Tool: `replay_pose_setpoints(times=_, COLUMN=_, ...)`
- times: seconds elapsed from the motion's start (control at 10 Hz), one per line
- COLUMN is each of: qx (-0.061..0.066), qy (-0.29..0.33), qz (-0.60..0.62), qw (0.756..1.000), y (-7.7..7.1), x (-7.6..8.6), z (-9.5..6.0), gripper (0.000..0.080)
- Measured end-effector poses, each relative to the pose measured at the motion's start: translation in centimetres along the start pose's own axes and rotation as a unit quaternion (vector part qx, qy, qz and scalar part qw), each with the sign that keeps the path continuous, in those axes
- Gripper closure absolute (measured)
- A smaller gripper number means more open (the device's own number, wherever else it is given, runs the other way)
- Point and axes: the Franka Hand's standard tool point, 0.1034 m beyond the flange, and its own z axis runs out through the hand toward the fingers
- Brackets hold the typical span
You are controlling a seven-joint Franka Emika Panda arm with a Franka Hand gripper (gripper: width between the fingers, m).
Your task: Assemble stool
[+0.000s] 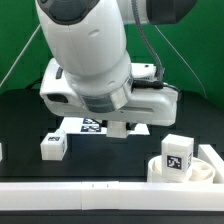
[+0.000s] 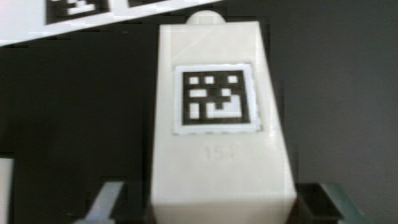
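Gripper (image 2: 210, 205) clamps a tagged stool leg (image 2: 215, 110).
Turn it upright; its target, probably the round seat (image 1: 205, 168), stands well apart.

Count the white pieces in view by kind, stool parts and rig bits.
Seat: 1
Legs: 3: held leg in the hand, table leg, tagged leg at the seat
Marker board: 1
Wall strips: 2
Total: 7
A white sliver at the exterior view's left edge is too cut off to count.

Even overhead light, soft shadows, both pics low-res & blurry, wrist view worse.
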Motion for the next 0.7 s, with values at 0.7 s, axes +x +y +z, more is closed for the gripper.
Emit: replay_pose_setpoints(times=0.7, qx=0.011, qy=0.261, qz=-0.029, qw=0.965, y=-2.7, x=-1.4, z=-1.8, gripper=0.0463)
